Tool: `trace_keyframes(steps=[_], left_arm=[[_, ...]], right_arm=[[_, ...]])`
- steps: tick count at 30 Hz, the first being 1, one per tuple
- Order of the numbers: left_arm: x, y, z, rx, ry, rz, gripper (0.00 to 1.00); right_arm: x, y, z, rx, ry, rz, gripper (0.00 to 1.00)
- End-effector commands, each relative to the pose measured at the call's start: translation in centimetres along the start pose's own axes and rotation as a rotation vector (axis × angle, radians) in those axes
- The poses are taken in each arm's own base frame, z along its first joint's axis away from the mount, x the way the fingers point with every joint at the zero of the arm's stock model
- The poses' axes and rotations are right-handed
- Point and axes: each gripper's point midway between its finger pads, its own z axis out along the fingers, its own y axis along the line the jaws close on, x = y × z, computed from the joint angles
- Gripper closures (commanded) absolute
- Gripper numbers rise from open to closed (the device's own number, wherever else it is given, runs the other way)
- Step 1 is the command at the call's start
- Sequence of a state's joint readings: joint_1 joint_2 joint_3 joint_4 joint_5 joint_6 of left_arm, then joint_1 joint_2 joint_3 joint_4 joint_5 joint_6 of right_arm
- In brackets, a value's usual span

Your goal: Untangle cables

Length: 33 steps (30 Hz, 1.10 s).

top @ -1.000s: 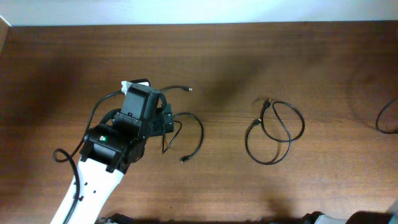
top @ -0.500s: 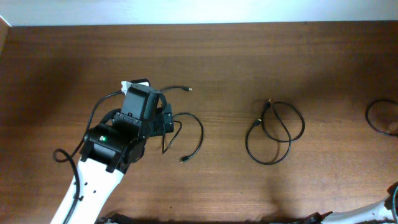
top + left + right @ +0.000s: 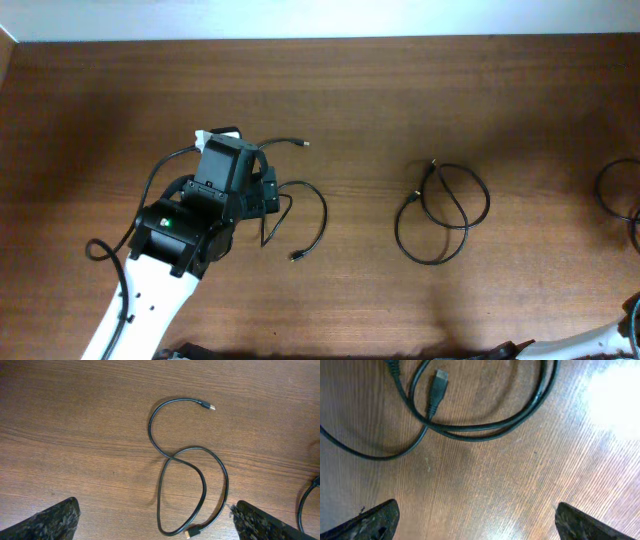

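Reshaped at the table's right edge: right cable point(image 3: 470, 438) now closed into a loop, right arm still in view at the near right corner.

Three cables are seen lying well apart on the table point(image 3: 400, 90), none crossing another, so the separating is judged largely done. Each is still crossed over itself, and the middle cable point(image 3: 416, 203) is coiled double, so loosening those loops is judged to be what is left. The right cable and its plug point(image 3: 438, 385) are seen ahead of the right claw point(image 3: 475, 520), whose fingers are spread wide with only bare wood between them. The middle cable point(image 3: 169, 458) is laid in an S ahead of the left arm, its lower loop reaching between the wide-spread fingers of the left claw point(image 3: 160, 520); nothing is gripped.
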State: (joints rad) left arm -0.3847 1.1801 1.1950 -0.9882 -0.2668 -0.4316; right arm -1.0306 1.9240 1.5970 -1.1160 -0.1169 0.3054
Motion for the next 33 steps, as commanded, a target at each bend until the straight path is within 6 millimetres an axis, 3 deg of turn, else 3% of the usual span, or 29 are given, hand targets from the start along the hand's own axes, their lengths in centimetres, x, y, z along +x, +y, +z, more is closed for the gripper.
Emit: trace_keyframes(steps=[1,2,4,7,9,14,19,20,22,25,27,28,29,30,33], left_arm=[[-0.1,0.3,0.0,-0.014,-0.005,-0.013,0.01],[0.0,0.3,0.0,-0.014,-0.004,-0.013,0.01],[0.0,0.3,0.0,-0.014,-0.004,-0.013,0.01],[0.0,0.3,0.0,-0.014,-0.004,-0.013,0.01],[0.0,0.3,0.0,-0.014,-0.004,-0.013,0.01],[0.0,0.3,0.0,-0.014,-0.004,-0.013,0.01],[0.0,0.3,0.0,-0.014,-0.004,-0.013,0.01],[0.0,0.3,0.0,-0.014,-0.004,-0.013,0.01],[0.0,0.3,0.0,-0.014,-0.004,-0.013,0.01],[0.0,0.3,0.0,-0.014,-0.004,-0.013,0.01],[0.0,0.3,0.0,-0.014,-0.004,-0.013,0.01],[0.0,0.3,0.0,-0.014,-0.004,-0.013,0.01],[0.0,0.3,0.0,-0.014,-0.004,-0.013,0.01],[0.0,0.3,0.0,-0.014,-0.004,-0.013,0.01],[0.0,0.3,0.0,-0.014,-0.004,-0.013,0.01]], right_arm=[[0.6,3.8,-2.1,-0.165,-0.026,-0.242,0.02],[2.1,6.9,-2.5,-0.288,-0.009,-0.42,0.02],[4.5,11.0,-3.0,-0.414,0.018,-0.577,0.02],[11.0,17.5,-2.8,-0.484,0.074,-0.926,0.01],[16.8,21.1,-2.7,-0.515,0.127,-1.176,0.01],[26.0,24.0,-2.4,-0.471,0.233,-1.424,0.01],[33.7,24.2,-2.3,-0.455,0.34,-1.604,0.01],[34.7,23.7,-1.5,-0.412,0.347,-1.634,0.01],[34.2,22.8,0.8,-0.259,0.307,-1.572,0.01],[34.5,21.5,1.9,-0.225,0.351,-1.513,0.26],[34.6,20.7,2.8,-0.205,0.361,-1.511,0.35],[34.6,20.4,3.1,-0.2,0.365,-1.51,0.44],[34.8,20.0,3.5,-0.188,0.377,-1.494,0.66],[34.8,19.8,3.7,-0.182,0.383,-1.481,0.96],[34.5,20.7,3.0,-0.192,0.362,-1.458,0.96]])
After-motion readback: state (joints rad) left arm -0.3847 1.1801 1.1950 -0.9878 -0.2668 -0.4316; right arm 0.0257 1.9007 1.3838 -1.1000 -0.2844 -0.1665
